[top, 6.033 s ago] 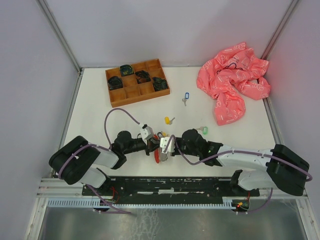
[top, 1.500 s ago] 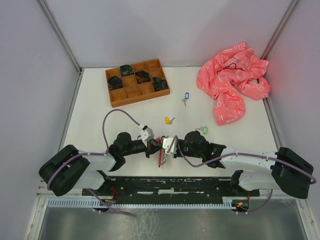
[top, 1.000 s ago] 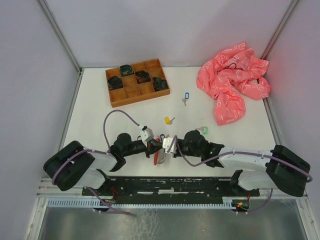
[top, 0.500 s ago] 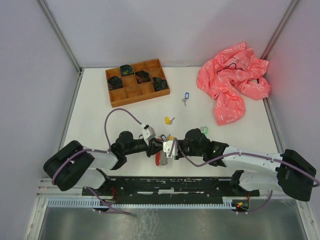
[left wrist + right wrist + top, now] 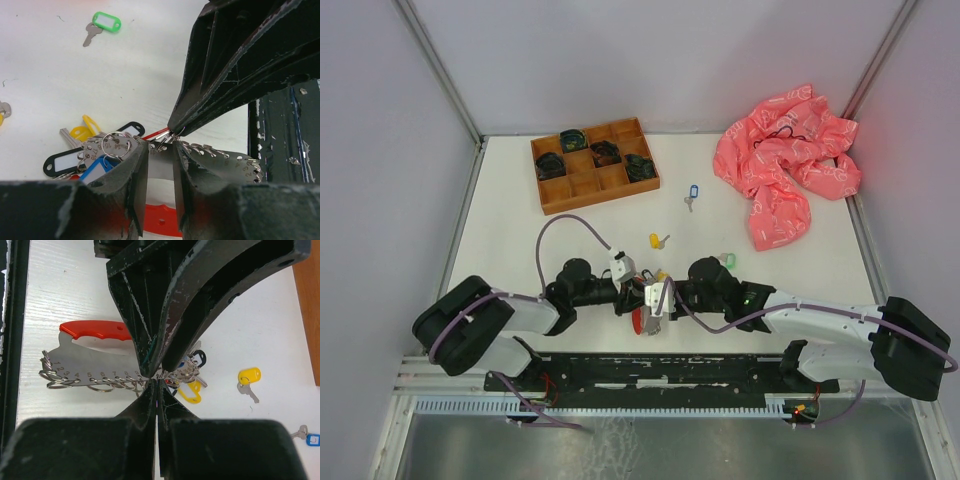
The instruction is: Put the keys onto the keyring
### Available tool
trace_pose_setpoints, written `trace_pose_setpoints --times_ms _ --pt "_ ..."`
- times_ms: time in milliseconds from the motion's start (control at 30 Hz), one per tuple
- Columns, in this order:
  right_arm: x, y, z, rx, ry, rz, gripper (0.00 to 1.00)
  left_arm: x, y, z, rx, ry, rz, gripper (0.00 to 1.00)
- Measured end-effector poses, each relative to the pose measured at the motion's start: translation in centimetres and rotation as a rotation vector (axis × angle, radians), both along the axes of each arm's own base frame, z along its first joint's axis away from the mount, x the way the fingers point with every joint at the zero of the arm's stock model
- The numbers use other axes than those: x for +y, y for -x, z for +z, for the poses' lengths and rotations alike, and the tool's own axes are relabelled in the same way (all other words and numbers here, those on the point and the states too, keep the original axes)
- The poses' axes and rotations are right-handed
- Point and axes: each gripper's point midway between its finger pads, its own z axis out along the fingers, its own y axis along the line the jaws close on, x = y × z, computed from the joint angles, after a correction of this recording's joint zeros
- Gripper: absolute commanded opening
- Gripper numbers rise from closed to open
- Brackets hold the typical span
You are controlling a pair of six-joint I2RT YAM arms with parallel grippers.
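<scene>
Meeting at the white table's [image 5: 520,220] near edge, the left gripper [image 5: 633,292] and right gripper [image 5: 653,300] hover over the thin silvery metal keyring [image 5: 638,320] with its red plastic handle. Left wrist: left jaws stand slightly parted over it. Right wrist: right jaws pinch the keyring shut, beside tagged silvery metal keys [image 5: 187,392].

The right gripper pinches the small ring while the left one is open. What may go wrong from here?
1. The right gripper holds the keyring only at its very tips; the thin ring may slip out.
2. The open left gripper sits close to the key bunch and might snag or drag it when moving.
</scene>
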Motion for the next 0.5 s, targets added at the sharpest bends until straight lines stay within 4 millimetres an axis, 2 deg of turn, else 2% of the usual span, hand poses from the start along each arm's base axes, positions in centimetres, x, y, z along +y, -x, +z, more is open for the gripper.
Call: trace_pose_setpoints --times_ms 167,300,367,500 --pt "0.0 0.0 0.0 -0.003 0.000 0.001 0.01 -0.3 -0.1 -0.7 0.013 -0.017 -0.015 0.35" --pt "0.0 0.0 0.0 -0.003 0.003 0.000 0.01 -0.6 -0.3 -1.1 0.024 -0.025 -0.020 0.31" --pt "-0.1 -0.1 0.0 -0.004 0.005 -0.002 0.01 -0.6 -0.2 -1.1 0.026 -0.024 -0.028 0.25" --pt "-0.2 -0.2 -0.1 -0.009 0.009 -0.007 0.01 -0.6 -0.2 -1.1 0.022 -0.026 -0.031 0.06"
